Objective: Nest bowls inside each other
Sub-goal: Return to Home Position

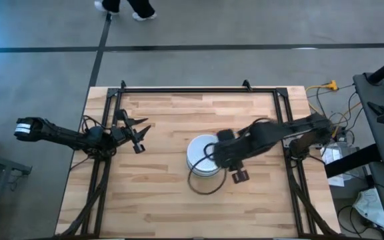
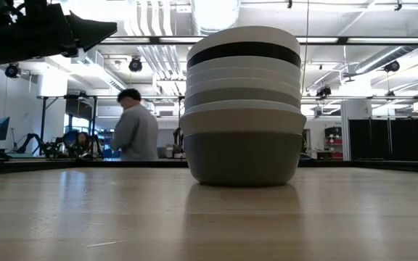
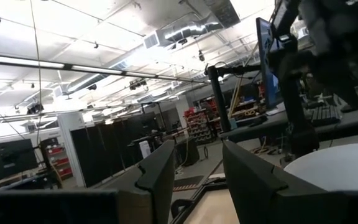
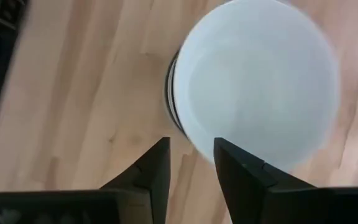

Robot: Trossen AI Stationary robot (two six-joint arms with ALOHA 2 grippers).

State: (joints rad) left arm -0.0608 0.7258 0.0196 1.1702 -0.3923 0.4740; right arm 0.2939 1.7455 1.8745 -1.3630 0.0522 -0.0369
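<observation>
White top bowl (image 4: 260, 81): caps the bowls (image 2: 243, 109), one nested pile on the surface (image 1: 159, 193), right under the right fingers (image 4: 157, 163)
Right fingers: spread, empty
Left fingers (image 3: 160, 168): spread, empty, well away from the bowls
Handling: looks stiff, slick, chippable; I'd pinch a rim

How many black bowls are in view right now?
1. The black bowl sits second from the top of the one stack, directly under the top white bowl. Nested layers may hide others.
</observation>
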